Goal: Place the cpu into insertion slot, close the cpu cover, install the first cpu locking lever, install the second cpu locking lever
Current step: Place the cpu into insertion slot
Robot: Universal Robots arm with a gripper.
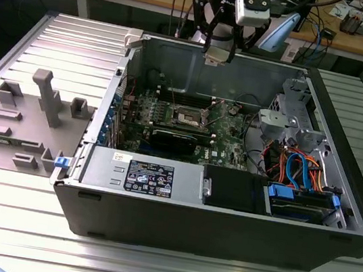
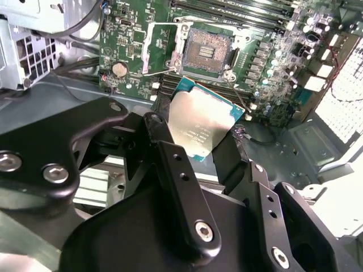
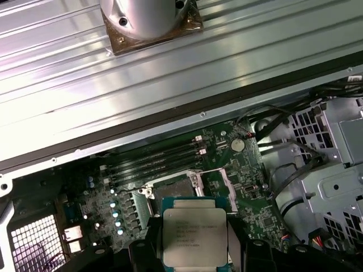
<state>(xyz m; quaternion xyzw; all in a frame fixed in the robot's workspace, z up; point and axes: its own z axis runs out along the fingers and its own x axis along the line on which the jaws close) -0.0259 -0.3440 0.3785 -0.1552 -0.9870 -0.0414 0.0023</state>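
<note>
Presently, note the gripper (image 2: 197,139) clamped on two opposite edges of the cpu (image 2: 201,122), silver top showing, well above the open case (image 1: 224,217). Locate the insertion slot (image 2: 207,50) below, just beyond the chip's free edge, bare, with the cpu cover (image 2: 180,48) swung open beside it.

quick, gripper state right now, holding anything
gripper: shut on the cpu, held clear of the board; the insertion slot is empty.
</note>
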